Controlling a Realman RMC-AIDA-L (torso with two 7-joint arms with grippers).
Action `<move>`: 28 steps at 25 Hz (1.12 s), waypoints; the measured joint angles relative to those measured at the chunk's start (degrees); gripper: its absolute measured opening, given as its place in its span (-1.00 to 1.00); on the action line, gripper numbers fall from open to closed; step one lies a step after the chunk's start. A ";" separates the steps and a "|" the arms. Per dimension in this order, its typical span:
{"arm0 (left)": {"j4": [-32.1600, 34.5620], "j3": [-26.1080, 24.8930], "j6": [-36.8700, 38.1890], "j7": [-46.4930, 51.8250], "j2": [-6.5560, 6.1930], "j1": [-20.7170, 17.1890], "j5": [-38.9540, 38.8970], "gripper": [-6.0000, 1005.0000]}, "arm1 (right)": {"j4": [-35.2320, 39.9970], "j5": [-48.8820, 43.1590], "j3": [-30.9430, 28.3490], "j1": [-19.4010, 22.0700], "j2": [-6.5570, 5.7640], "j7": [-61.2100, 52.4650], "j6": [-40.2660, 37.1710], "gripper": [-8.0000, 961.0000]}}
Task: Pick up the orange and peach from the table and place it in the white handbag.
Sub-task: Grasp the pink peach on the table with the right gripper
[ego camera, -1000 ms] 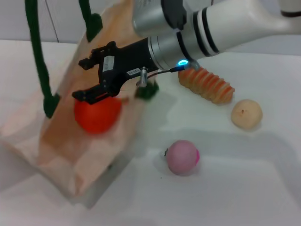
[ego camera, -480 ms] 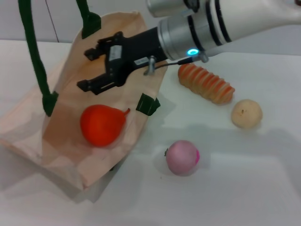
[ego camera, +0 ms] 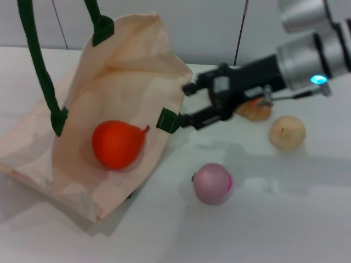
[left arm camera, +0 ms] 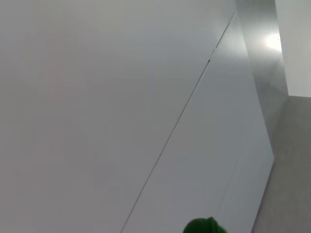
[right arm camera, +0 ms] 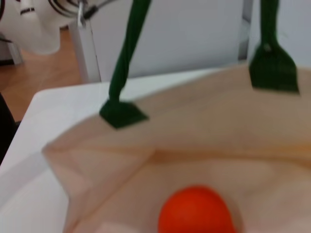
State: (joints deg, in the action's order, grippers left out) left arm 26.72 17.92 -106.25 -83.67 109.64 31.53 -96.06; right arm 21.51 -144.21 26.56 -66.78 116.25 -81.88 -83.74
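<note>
lying inside the white handbag [ego camera: 118, 93], on its lower inner face: the orange [ego camera: 117, 143], glossy red-orange, small pointed nub aimed toward the bag's open mouth. seen again in the right wrist view as the orange [right arm camera: 195, 212] resting on pale fabric of the white handbag [right arm camera: 204, 141]. bag mouth held open and lifted by its dark green rope handles [ego camera: 38, 66], running up past the top edge of the head view; green tabs at the rim.

just outside the bag's rim, above the white table [ego camera: 285, 219]: the right gripper [ego camera: 189, 104], black, fingers spread apart, nothing between them, tips close to a green tab on the bag edge. arm reaching in from the right, blue light glowing on the wrist.

on the table, near the bag's lower corner and below the gripper: the peach [ego camera: 212, 183], pale pink-lilac with a bright pink spot, untouched. farther right, a pale beige ball [ego camera: 287, 132]. partly hidden behind the gripper, a ribbed orange-tan object [ego camera: 253, 109].

left gripper not visible; left wrist view showing only a plain grey wall and a scrap of green rope [left arm camera: 204, 226] at the edge.
</note>
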 joint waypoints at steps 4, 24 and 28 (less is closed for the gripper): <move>0.00 0.00 0.00 -0.02 -0.01 -0.15 -0.14 -0.72 | 3.12 -0.02 2.84 4.55 0.01 -1.30 -2.27 0.73; -0.76 0.00 -0.01 -0.55 -0.23 -0.04 -0.25 -0.72 | -6.04 0.07 11.98 7.09 0.49 -1.25 9.21 0.73; -1.32 0.01 -0.01 -0.92 -0.36 0.16 -0.24 -0.72 | -7.81 0.07 14.46 6.59 0.42 -1.59 10.67 0.73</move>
State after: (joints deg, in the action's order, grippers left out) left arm 25.39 17.93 -106.26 -84.60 109.28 31.69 -96.30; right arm 13.70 -144.14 41.01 -60.19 116.67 -83.46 -73.08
